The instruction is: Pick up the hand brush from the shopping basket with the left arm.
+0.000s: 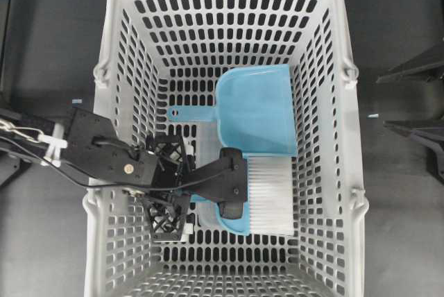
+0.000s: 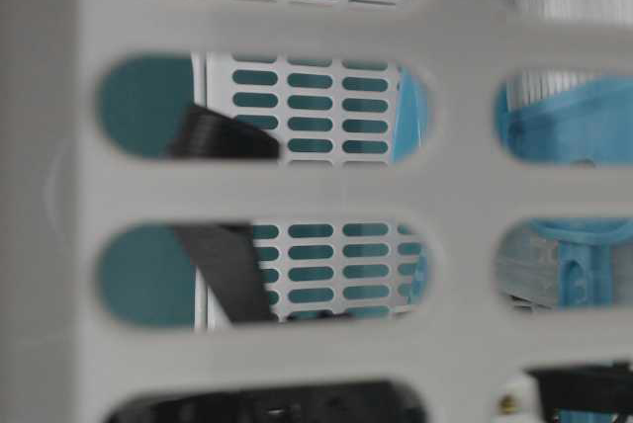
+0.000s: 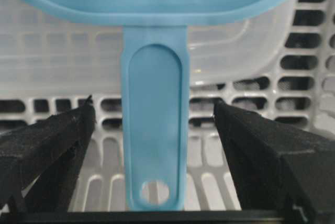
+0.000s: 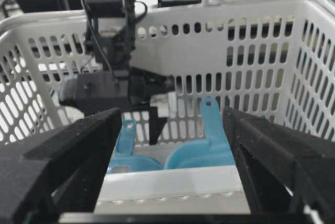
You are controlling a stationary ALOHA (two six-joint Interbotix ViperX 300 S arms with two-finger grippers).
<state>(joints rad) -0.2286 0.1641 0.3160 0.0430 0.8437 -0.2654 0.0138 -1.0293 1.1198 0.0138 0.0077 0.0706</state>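
The light-grey shopping basket (image 1: 121, 54) fills the overhead view. In it lies the hand brush (image 1: 269, 196), blue with white bristles, its handle pointing left. My left gripper (image 1: 234, 182) is down inside the basket and open. In the left wrist view the gripper (image 3: 153, 102) straddles the blue brush handle (image 3: 155, 145), with a gap on each side between the handle and the black fingers (image 3: 52, 145). My right gripper (image 1: 401, 99) is open and empty outside the basket at the right edge; it also shows in the right wrist view (image 4: 172, 119).
A blue dustpan (image 1: 257, 109) lies just beyond the brush, its handle (image 1: 182, 112) pointing left. A translucent plastic container (image 3: 63, 51) lies under them. The basket's walls (image 4: 251, 51) rise around the left arm. Dark table (image 1: 402, 19) surrounds the basket.
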